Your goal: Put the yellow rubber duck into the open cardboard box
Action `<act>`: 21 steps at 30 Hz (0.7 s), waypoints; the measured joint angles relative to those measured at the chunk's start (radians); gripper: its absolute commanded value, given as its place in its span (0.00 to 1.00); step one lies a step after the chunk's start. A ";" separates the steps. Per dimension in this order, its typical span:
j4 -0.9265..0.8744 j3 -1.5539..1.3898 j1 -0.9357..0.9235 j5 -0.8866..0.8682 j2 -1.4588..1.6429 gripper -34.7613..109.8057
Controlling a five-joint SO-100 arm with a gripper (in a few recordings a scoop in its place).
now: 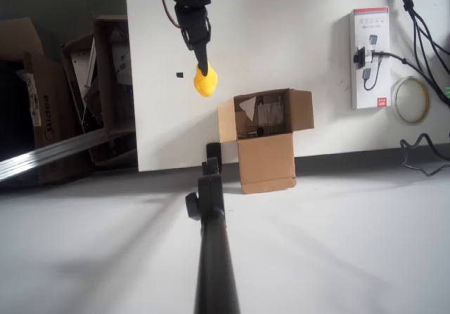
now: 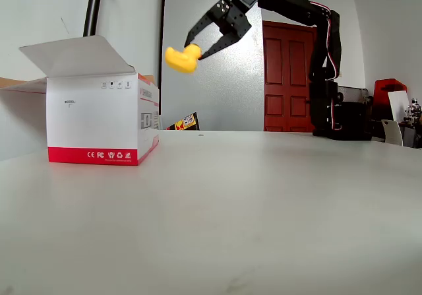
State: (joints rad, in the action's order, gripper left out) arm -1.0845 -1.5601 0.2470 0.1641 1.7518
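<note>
Jaws of the black two-finger gripper (image 2: pixel 196 49) are clamped on the small bright yellow rubber duck (image 2: pixel 182 58), carried high in the air, well above the white desk (image 1: pixel 295 40). Biggest thing after the desk: black articulated arm (image 2: pixel 310 18), reaching out from its base. Next, the small light-brown open cardboard box (image 1: pixel 265 140), flaps spread, near the desk's front edge; in the overhead view the duck (image 1: pixel 205 81) sits up and left of it, not yet over the opening (gap to close). Then a white-and-red printed carton (image 1: pixel 370 57) and a tape roll (image 1: pixel 411 100) at right.

Risk, judged: the grip looks to be near the duck's edge, so it could slip mid-swing, or be released early and hit a flap.

Overhead view gives the duck-to-box offset; the fixed view gives height and how the jaws pinch.
</note>
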 measured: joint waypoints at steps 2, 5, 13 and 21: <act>0.000 0.043 0.031 0.000 -0.026 0.29; 0.011 0.120 0.067 0.000 -0.051 0.29; 0.012 0.373 0.132 -0.017 -0.212 0.29; 0.067 0.448 0.210 -0.018 -0.341 0.29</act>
State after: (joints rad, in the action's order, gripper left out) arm -1.0170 -1.1121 0.4571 0.1457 1.4113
